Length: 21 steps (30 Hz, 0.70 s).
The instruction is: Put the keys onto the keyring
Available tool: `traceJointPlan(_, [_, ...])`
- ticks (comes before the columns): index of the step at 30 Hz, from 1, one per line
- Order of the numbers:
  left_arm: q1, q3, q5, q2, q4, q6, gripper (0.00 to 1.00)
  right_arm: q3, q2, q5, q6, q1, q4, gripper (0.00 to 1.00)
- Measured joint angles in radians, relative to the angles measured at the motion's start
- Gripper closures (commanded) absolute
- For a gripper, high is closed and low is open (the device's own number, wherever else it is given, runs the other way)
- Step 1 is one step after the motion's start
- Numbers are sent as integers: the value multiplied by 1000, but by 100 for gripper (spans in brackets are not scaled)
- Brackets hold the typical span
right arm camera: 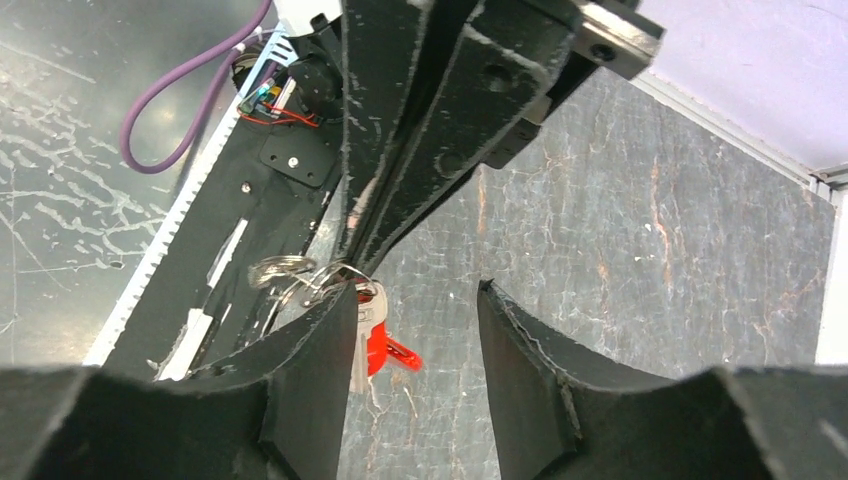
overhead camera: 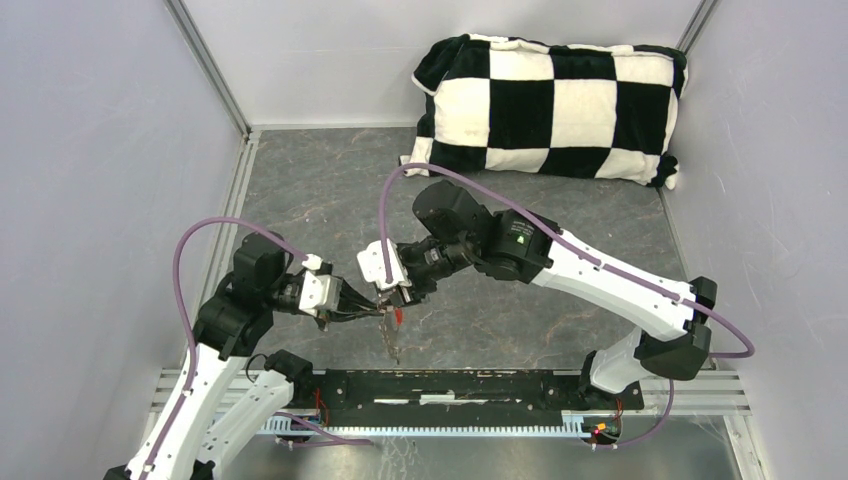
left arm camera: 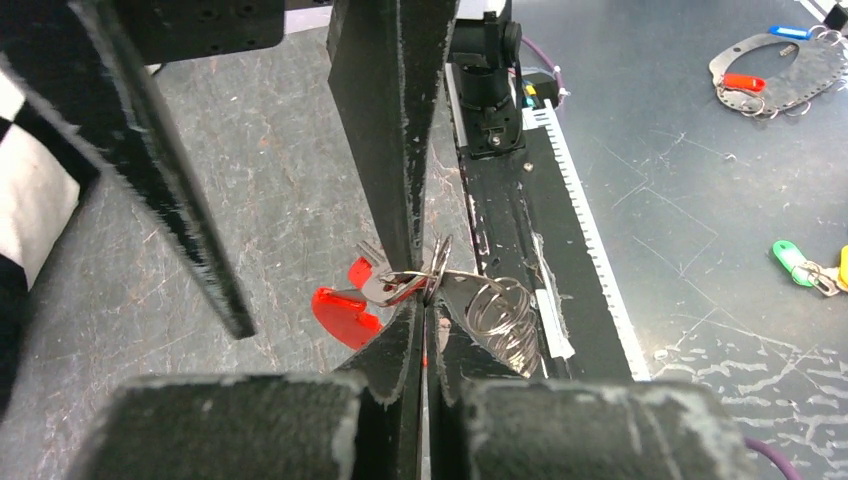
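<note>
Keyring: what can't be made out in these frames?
- Top external: keyring is too small to tell whether any key is threaded on.
- Left wrist: the shut left gripper covers where the keyring meets the red-headed key; its finger cuts off the red fob.
- Right wrist: a finger of the open right gripper hides much of what hangs below the silver rings.
- Dark-headed key: not identifiable in any view.

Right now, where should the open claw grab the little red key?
Take the red key by its flat head, I think, pinching the two broad faces. It hangs loose under the keyring, which the left gripper holds, so the thin blade would likely slip. The right gripper stands open around it and can close from the sides.
</note>
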Motion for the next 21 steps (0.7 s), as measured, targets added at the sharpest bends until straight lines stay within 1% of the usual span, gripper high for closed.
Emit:
traceJointPlan(4, [0,-22,0,-21,85,-82,98,35,15,-2,-6,-18,-23,41])
traceJointPlan(13, [0,-32,3,-24,200,-185,98,102,25,14,-20,-35,-74,35])
traceJointPlan(21, [0,-36,-3,-26,254,-229,98,101,26,56,-14,-52,-72,33])
